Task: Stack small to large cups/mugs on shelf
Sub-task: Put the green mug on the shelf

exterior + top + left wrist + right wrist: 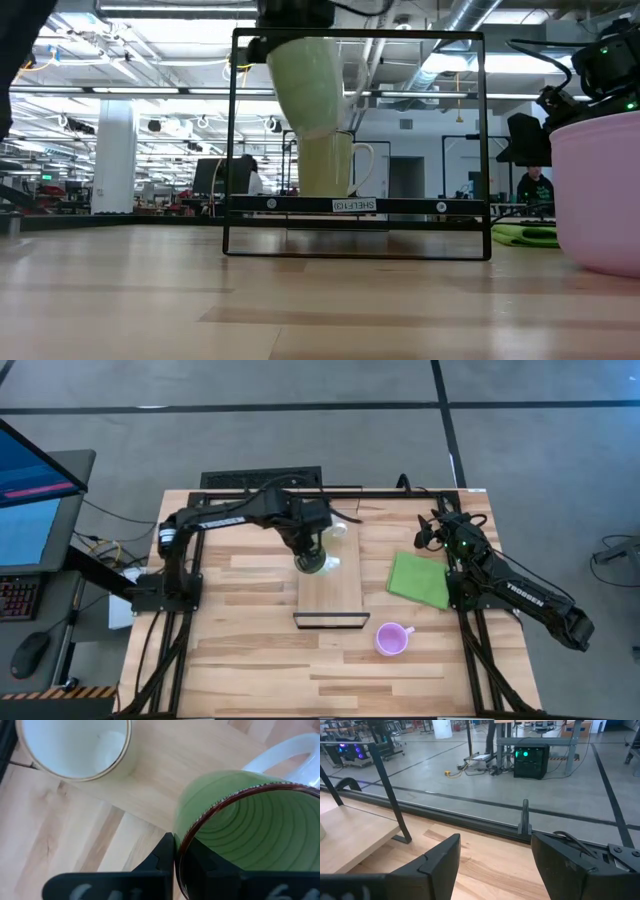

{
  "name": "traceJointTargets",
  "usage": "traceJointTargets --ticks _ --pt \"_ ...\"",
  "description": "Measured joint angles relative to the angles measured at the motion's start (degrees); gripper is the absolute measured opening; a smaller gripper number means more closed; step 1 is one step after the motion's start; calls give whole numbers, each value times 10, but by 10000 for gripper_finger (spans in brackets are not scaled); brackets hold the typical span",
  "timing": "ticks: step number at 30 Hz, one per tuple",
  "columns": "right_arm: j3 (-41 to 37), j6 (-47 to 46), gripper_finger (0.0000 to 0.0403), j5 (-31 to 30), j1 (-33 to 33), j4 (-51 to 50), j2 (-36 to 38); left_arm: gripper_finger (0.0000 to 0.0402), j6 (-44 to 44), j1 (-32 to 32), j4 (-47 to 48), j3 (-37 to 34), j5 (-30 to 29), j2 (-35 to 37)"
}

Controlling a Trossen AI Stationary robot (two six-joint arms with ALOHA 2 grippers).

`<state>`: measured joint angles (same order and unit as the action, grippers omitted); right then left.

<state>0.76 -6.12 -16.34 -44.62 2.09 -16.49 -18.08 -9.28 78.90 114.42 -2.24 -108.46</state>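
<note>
Green mug (315, 563) clamped by its rim in left gripper (312, 552), tilted above white mug (335, 528) on pale shelf (330, 595) at center frame, purple mug (391, 639) and green cloth (420, 579) lower right, right gripper (495, 865) fingers apart near tabletop (250, 650) edge.

Shelf (330, 595) mid-table. White mug (338, 528) at its far end. Green mug (313, 563) above shelf, in left gripper (312, 558). Cloth (418, 579) right of shelf. Purple mug (391, 639) near-right of shelf, on table (250, 650).
</note>
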Motion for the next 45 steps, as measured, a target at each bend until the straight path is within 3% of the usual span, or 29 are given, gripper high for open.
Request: traceJointTargets --ticks 20,45 --pt "0 -10 268 1 0 0 0 2 3 -23 -9 22 1 -106" --pt "0 -10 268 2 0 0 0 2 3 -45 -1 21 34 -122"
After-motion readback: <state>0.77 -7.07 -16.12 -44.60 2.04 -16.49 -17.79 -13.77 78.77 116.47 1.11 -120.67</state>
